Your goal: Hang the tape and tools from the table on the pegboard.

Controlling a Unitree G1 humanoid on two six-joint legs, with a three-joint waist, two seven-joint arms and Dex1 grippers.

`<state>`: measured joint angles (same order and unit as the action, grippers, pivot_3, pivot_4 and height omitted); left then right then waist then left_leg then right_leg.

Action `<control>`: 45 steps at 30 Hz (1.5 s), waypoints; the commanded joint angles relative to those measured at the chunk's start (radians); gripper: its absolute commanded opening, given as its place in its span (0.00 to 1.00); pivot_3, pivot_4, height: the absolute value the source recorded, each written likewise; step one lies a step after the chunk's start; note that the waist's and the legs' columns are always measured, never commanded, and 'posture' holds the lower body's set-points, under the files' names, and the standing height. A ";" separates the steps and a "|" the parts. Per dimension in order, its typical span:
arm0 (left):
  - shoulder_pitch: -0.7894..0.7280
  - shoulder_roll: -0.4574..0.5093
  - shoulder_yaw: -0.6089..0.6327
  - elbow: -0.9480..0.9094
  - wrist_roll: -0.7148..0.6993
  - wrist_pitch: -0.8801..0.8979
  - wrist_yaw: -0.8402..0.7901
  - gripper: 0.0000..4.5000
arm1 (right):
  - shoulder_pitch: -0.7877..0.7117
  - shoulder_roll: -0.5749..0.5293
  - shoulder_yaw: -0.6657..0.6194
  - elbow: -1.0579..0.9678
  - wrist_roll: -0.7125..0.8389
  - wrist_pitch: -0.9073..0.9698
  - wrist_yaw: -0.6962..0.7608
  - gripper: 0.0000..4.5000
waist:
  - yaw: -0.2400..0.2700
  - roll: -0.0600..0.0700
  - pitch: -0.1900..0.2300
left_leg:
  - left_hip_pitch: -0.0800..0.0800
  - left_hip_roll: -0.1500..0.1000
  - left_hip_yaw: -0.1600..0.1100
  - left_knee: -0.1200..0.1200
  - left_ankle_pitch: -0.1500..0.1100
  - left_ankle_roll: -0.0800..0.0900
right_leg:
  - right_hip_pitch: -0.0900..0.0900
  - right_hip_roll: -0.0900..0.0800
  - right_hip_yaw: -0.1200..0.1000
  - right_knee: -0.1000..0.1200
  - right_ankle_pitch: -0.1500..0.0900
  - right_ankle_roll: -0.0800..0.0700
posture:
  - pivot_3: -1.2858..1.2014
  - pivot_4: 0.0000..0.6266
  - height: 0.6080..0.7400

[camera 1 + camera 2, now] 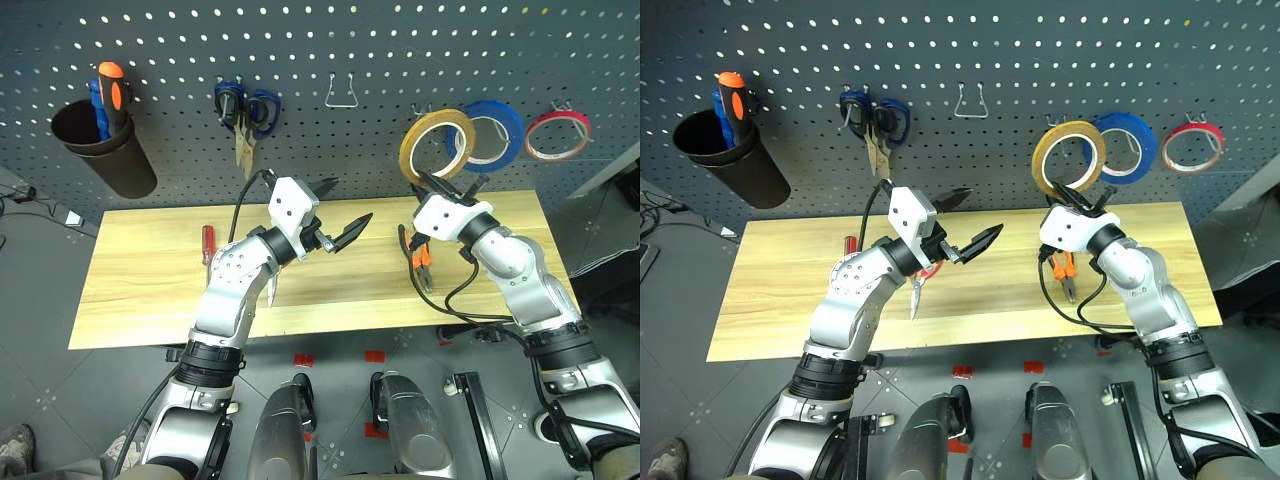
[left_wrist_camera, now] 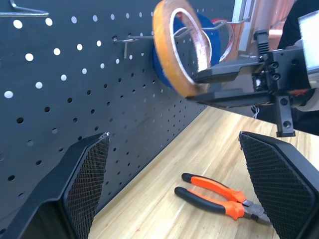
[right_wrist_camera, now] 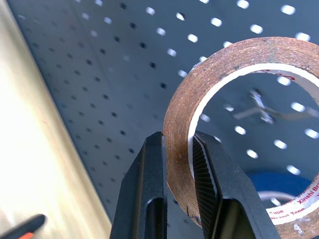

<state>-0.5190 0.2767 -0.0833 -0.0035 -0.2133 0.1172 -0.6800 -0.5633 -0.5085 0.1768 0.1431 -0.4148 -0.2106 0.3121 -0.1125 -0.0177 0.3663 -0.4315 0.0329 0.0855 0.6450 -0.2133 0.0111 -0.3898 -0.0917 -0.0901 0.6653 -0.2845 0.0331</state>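
My right gripper (image 1: 430,183) is shut on the lower edge of the yellow-tan tape (image 1: 406,152), holding the ring upright in front of the pegboard (image 1: 300,60), just left of a blue roll. In the right wrist view both fingers (image 3: 149,194) pinch the tape's band (image 3: 214,64). The left gripper (image 1: 345,208) hovers open and empty above the middle of the table (image 1: 150,290). Orange-and-black pliers (image 1: 420,262) lie on the table below the right gripper. A red-handled screwdriver (image 1: 207,243) lies at the left. Scissors (image 1: 914,298) lie partly hidden under my left forearm.
A black cup (image 1: 105,150) with orange and blue screwdrivers hangs at the pegboard's left. Blue-handled scissors (image 1: 245,110), a bare wire hook (image 1: 343,92), the blue roll (image 1: 498,130) and a red roll (image 1: 558,137) hang along the board. A short hook (image 2: 129,39) juts out beside the tape.
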 commanded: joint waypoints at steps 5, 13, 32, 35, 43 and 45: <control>-0.012 0.124 0.035 0.110 0.023 -0.092 -0.073 0.98 | 0.175 0.042 -0.042 -0.204 0.029 0.099 -0.010 0.62 | 0.003 0.000 0.000 | 0.000 0.000 0.000 0.000 0.000 0.000 | 0.000 0.000 0.000 0.000 0.000 0.000 | 0.40 0.58 1.00; -0.036 0.231 0.008 0.246 0.016 -0.099 -0.252 0.98 | 0.289 0.312 -0.117 -0.357 0.111 0.709 -0.034 1.00 | 0.002 0.000 0.000 | 0.000 0.001 0.000 0.001 0.000 0.000 | 0.000 0.000 0.000 0.002 0.000 0.000 | 0.40 0.59 1.00; -0.041 0.214 -0.017 0.236 0.046 -0.136 -0.259 0.98 | -0.120 0.388 -0.219 0.264 0.286 1.013 -0.112 1.00 | -0.003 0.000 0.000 | -0.001 0.000 0.006 0.000 0.000 0.000 | -0.009 0.000 0.006 0.009 -0.001 -0.001 | 0.41 0.59 1.00; -0.038 0.214 -0.017 0.239 0.047 -0.138 -0.259 0.98 | -0.163 0.372 -0.222 0.354 0.298 0.982 -0.116 1.00 | -0.004 0.000 0.000 | -0.001 0.000 0.013 0.000 0.000 0.000 | -0.015 0.000 0.015 0.014 -0.001 -0.001 | 0.41 0.59 1.00; -0.014 0.217 -0.012 0.219 0.027 -0.119 -0.268 0.98 | -0.223 0.341 -0.270 0.480 0.372 1.017 -0.105 0.80 | -0.010 0.000 0.000 | -0.001 0.002 0.016 0.001 0.000 0.000 | -0.016 0.000 0.019 0.015 -0.001 -0.001 | 0.41 0.59 1.00; -0.006 0.218 -0.011 0.210 0.022 -0.113 -0.271 0.98 | -0.220 0.341 -0.275 0.468 0.390 1.045 -0.101 0.65 | -0.009 -0.001 0.000 | -0.001 0.002 0.016 0.001 0.000 0.000 | -0.016 0.000 0.019 0.015 -0.001 -0.001 | 0.41 0.59 1.00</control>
<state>-0.5342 0.4884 -0.1114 0.2511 -0.1764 0.0046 -0.9486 -0.8068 -0.1653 -0.0808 0.5921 -0.0507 0.7865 0.2120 -0.1213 -0.0182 0.3659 -0.4322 0.0348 0.1017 0.6456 -0.2132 0.0110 -0.4054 -0.0917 -0.0713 0.6799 -0.2850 0.0319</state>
